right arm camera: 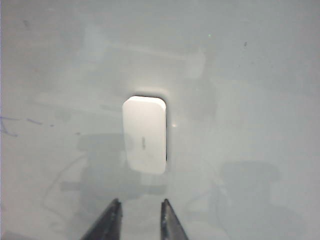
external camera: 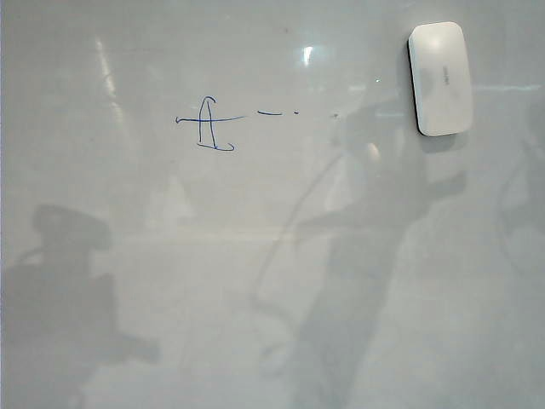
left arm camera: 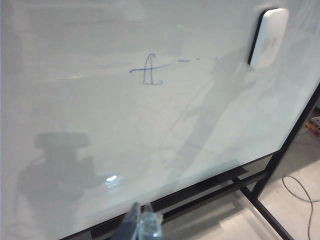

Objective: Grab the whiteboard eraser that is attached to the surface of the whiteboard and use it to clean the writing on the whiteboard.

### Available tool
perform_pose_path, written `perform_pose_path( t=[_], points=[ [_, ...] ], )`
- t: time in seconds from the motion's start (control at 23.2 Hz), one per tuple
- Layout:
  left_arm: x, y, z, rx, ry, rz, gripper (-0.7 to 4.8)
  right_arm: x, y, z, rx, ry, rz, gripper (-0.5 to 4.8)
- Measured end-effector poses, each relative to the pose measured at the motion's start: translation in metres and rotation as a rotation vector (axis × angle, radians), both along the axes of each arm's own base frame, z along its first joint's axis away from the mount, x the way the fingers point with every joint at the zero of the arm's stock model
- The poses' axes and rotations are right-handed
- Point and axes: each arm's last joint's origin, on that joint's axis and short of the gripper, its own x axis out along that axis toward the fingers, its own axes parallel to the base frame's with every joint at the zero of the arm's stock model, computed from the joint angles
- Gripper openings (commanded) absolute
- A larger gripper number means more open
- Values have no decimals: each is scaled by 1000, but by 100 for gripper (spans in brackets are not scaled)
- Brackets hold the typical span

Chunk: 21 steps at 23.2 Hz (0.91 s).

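You're seeing little of your own body here. Your right hand shows two slim, dark, matte fingers, each tapering to a narrow tip, plain and unmarked. Your left hand shows pale, translucent, glassy bluish fingertips, blurred at the frame's edge. No cables or screws visible on either hand.
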Motion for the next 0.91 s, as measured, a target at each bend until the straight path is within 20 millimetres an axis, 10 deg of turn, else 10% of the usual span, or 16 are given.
perform_pose_path(
  t=[0.39,0.91],
  points=[
    [4,-1,45,111,-75,17,-5,52,7,-42,-18,8,-139,108],
    [11,-4,41,43,-18,-124,-5,72,88,-86,-66,10,-102,108]
  ],
)
